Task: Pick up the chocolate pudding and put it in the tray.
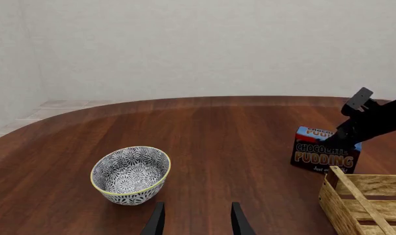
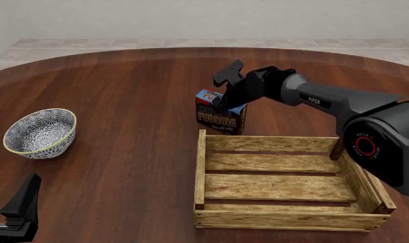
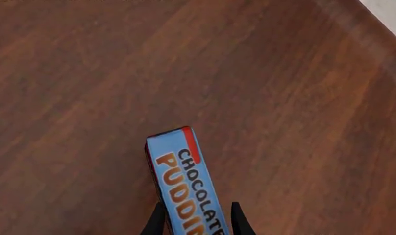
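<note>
The chocolate pudding stands upright on the table just behind the tray's far left corner. It also shows in the left wrist view, and from above in the right wrist view. My right gripper is down over its light blue top, and its open fingers straddle the carton's broad faces. The tray, a wooden slat crate, holds nothing. My left gripper is open and empty, low at the near left of the table.
A round grey-patterned bowl with a yellow rim sits at the left and also shows in the left wrist view. The tray's corner shows there too. The right arm reaches over the tray's far edge.
</note>
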{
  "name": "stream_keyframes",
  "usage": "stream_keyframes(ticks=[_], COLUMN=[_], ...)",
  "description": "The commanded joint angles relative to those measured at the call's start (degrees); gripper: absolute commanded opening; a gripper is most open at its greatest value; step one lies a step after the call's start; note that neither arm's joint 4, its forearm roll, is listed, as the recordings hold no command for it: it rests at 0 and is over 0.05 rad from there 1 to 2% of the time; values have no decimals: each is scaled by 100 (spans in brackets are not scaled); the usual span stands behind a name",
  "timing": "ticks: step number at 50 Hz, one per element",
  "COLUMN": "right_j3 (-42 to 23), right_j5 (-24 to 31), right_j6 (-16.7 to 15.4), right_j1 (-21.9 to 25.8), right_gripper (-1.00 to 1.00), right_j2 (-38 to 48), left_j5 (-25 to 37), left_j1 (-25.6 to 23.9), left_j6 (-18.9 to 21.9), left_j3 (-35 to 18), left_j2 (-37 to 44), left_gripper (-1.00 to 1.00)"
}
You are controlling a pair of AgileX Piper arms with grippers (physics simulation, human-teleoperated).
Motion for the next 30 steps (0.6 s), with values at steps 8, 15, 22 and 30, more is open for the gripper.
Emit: stream_keyframes(ticks=[8, 15, 22, 30], right_j3=[117, 162, 142, 144], right_j5=[-115, -146, -155, -188], right_j6=[80, 102, 127, 152], right_j1=[-30, -30, -51, -52], right_gripper=[100, 100, 100, 100], right_j2=[15, 3, 24, 73], left_j5=[0, 0, 0, 0], left_j1=[0, 0, 0, 0], left_j6=[0, 0, 0, 0], left_j3=[0, 0, 0, 0], left_j2=[0, 0, 0, 0], left_gripper=[100, 100, 100, 100])
